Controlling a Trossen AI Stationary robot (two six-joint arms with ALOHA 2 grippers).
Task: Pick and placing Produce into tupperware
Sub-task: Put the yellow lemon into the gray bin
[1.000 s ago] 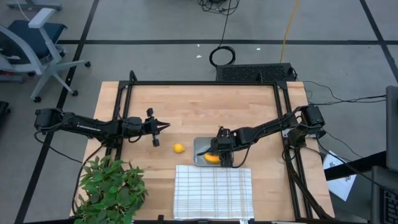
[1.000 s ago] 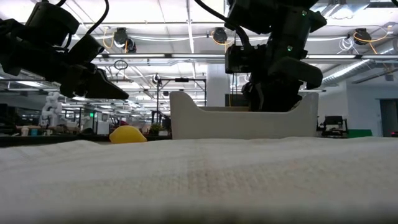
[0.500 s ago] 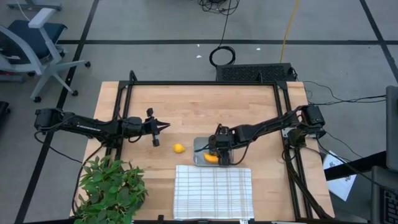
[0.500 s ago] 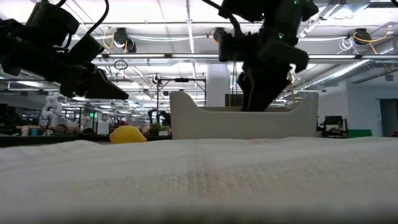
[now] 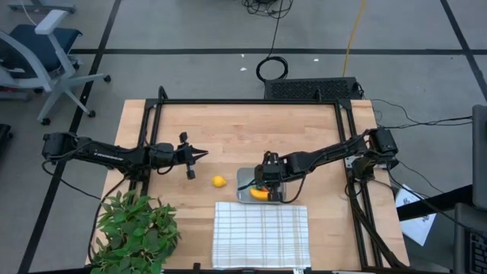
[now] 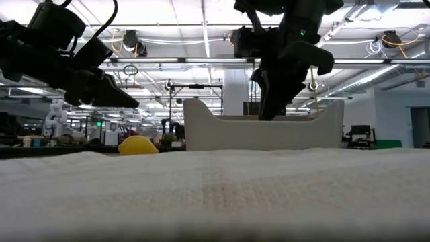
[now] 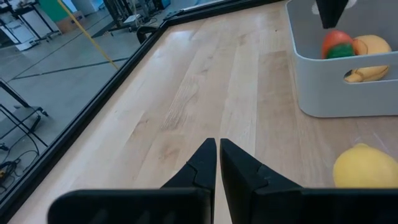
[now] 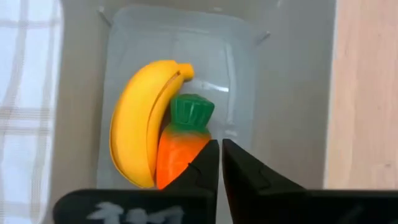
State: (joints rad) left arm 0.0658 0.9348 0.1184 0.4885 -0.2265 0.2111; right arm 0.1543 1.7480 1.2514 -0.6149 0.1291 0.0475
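The right gripper (image 8: 219, 163) hangs directly above the grey container (image 8: 273, 93), its two fingers pressed together with only a thin slit between them and nothing held. Directly below its fingertips lie the two items in the container: the banana (image 8: 140, 118) and the carrot (image 8: 180, 146). They rest side by side on the container floor, touching along their length, with the carrot's green top pointing away from the fingertips. In the high view the right gripper (image 5: 268, 173) sits over the container (image 5: 245, 183), and the white checked cloth (image 5: 261, 234) lies just beside the container on the table's near side. The left gripper (image 7: 217, 163) is also fully closed and empty, hovering above bare wooden table (image 7: 205, 81) well apart from the container. Ahead of its fingertips and off to one side, the small round yellow fruit (image 7: 365, 167) rests on the table outside the container, near the container's wall but apart from it. In the high view this fruit (image 5: 219, 181) lies between the left gripper (image 5: 199, 155) and the container. A leafy green plant (image 5: 137, 232) stands at the table corner on the near side of the left arm.
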